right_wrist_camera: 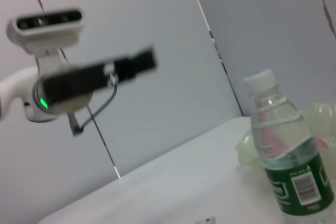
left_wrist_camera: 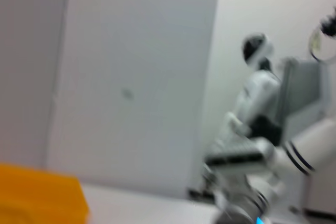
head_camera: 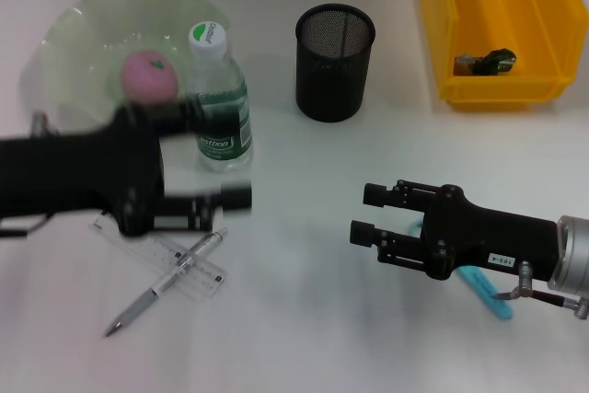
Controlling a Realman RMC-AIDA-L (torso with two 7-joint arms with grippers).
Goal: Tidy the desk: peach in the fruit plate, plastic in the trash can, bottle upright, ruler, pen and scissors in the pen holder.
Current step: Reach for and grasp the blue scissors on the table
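Observation:
A pink peach (head_camera: 149, 75) lies in the pale green fruit plate (head_camera: 83, 29) at the back left. The water bottle (head_camera: 219, 103) stands upright just in front of the plate, also in the right wrist view as bottle (right_wrist_camera: 286, 150). My left gripper (head_camera: 224, 153) is open and blurred, its fingers high above the table, not around the bottle. A pen (head_camera: 166, 283) lies across a clear ruler (head_camera: 189, 264) at the front left. My right gripper (head_camera: 368, 214) hangs open over bare table. Blue scissors (head_camera: 488, 290) show partly under the right arm. Plastic (head_camera: 483, 63) lies in the yellow trash can (head_camera: 502, 89).
The black mesh pen holder (head_camera: 335, 62) stands at the back centre, between bottle and bin. The left wrist view shows a corner of the yellow bin (left_wrist_camera: 37, 195) and the right arm (left_wrist_camera: 273, 166) against a wall.

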